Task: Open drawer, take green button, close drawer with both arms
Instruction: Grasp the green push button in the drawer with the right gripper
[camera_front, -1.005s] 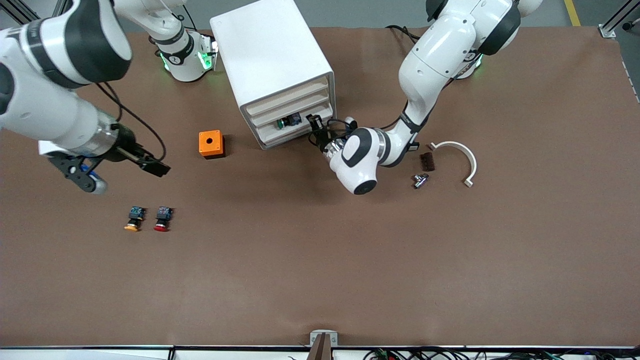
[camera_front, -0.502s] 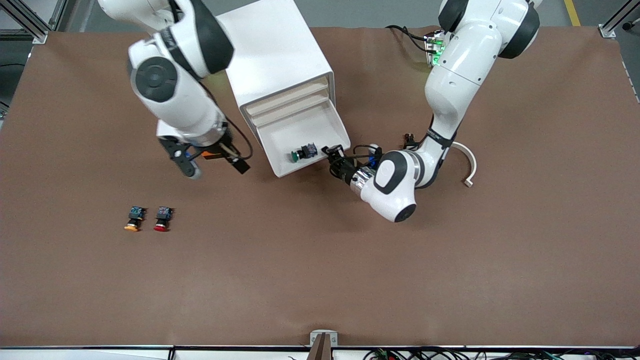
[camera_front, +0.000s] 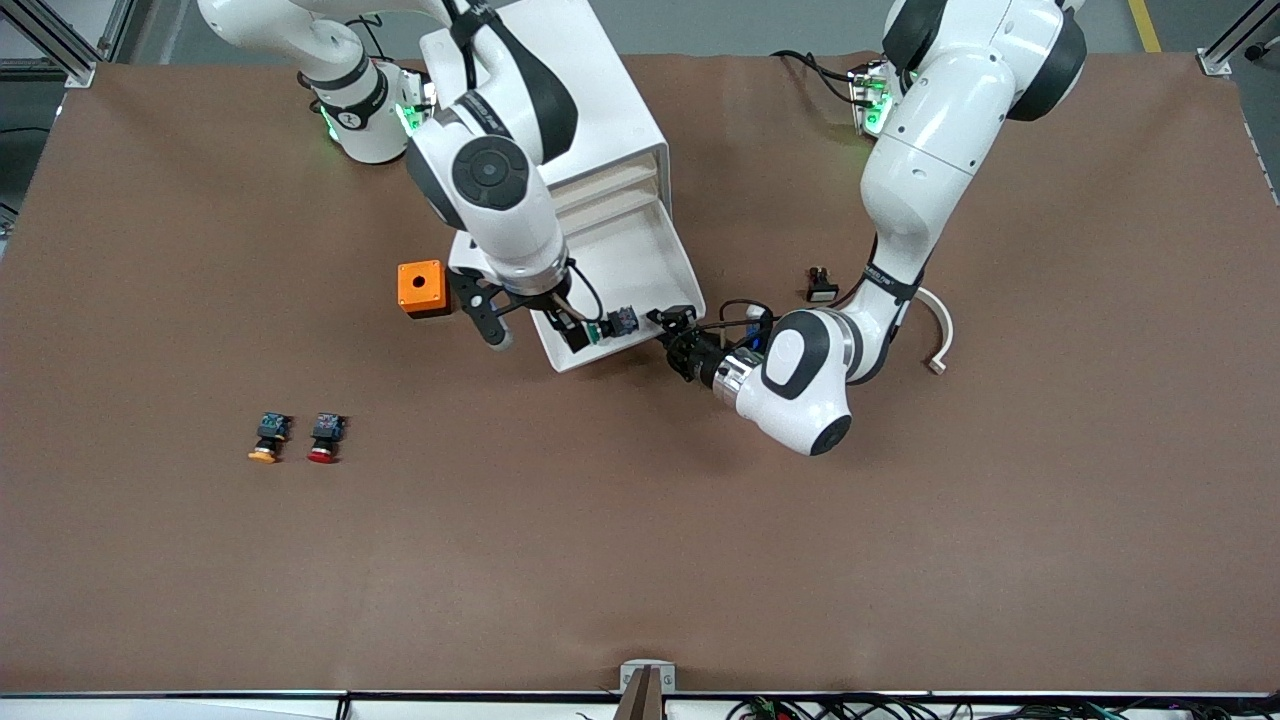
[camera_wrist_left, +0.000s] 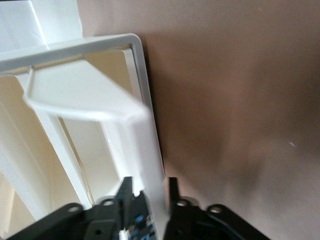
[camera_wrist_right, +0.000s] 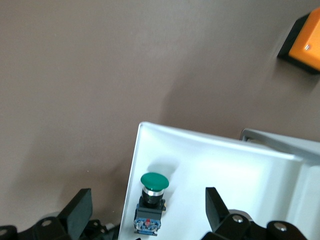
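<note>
right end effector (camera_front: 535, 330) has swung over drawer (camera_front: 640, 260); its wrist view shows green button (camera_wrist_right: 153, 182).

The shallow white plastic drawer (camera_front: 640, 262) stands pulled out of the white boxy cabinet (camera_front: 545, 105). Inside it, near its front edge, lies the small green-capped push button (camera_wrist_right: 151, 200) on its side.

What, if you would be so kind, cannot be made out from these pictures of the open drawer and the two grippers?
- Green button: in the front view the right gripper covers a small part of it.
- Left gripper: the left wrist view's edge cuts off its body; its fingers straddle the drawer wall.
- Cabinet: the right arm hides part of its top and upper drawers in the front view.
</note>
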